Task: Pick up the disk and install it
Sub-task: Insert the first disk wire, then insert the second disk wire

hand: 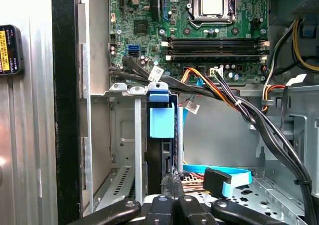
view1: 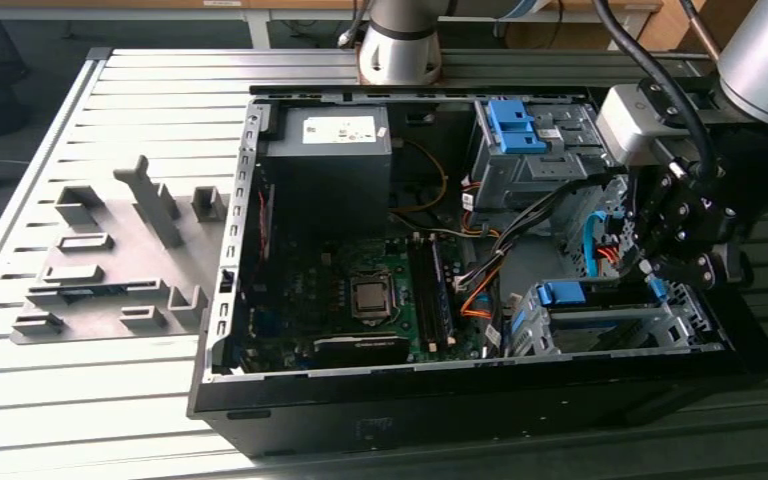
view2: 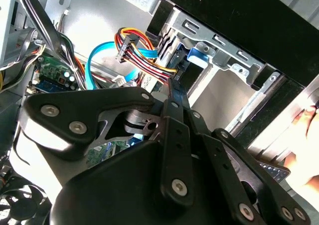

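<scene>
Evidently, disk (hand: 162, 120): stood edge-on inside the drive cage (view1: 624, 322), blue frame tab outermost so as to stay reachable at the cage mouth.
Pincer (hand: 174, 185): hung just outside the drive cage mouth, drawn narrow, fingers (view2: 172, 93) nearly together and in line with the disk's edge; whether actually clamped on that edge, cannot tell.
Alignment: kept square to the drive cage slot, probably so the frame could run along the rails without jamming.
Cables (hand: 234, 100): draped just beside the drive cage, toward the motherboard (hand: 214, 31), clear of the slot.
Progress: judged far along, with the disk inside the drive cage rather than out on the table (view1: 131, 400).
</scene>
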You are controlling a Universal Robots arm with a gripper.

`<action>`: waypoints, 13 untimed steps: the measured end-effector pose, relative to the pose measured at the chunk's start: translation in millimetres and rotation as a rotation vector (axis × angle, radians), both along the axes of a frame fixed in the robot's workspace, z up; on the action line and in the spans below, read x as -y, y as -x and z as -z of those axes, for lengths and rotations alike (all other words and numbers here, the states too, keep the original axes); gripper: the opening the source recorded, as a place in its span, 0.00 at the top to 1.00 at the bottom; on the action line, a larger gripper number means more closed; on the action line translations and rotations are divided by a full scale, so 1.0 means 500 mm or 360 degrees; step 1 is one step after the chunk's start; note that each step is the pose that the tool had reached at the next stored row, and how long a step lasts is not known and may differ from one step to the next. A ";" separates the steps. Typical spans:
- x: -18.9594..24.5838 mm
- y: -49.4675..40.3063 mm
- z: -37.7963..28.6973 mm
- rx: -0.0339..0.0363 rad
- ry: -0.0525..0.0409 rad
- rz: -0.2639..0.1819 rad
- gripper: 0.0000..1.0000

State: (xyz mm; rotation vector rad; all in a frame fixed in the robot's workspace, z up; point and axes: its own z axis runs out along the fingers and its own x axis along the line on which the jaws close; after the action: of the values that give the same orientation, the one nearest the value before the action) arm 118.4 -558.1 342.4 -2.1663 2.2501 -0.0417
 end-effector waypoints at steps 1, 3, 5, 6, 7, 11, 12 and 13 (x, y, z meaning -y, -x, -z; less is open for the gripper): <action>0.0000 0.000 0.000 0.0000 0.0000 0.0000 0.89; 0.0000 0.000 0.000 0.0000 0.0000 0.0000 0.89; 0.0000 0.000 0.000 0.0000 0.0000 0.0000 0.89; 0.0000 0.000 0.000 0.0000 0.0000 0.0000 0.89; 0.0000 0.000 0.000 0.0000 0.0000 0.0000 0.89; 0.0002 0.004 -0.001 0.0000 0.0000 0.0000 0.89; 0.0003 0.009 -0.001 0.0000 0.0000 0.0000 0.89; 0.0006 0.014 0.000 0.0000 0.0000 0.0000 0.89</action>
State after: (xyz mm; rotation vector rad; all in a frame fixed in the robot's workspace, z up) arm 111.3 -558.4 342.5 -2.1661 2.2501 -0.0418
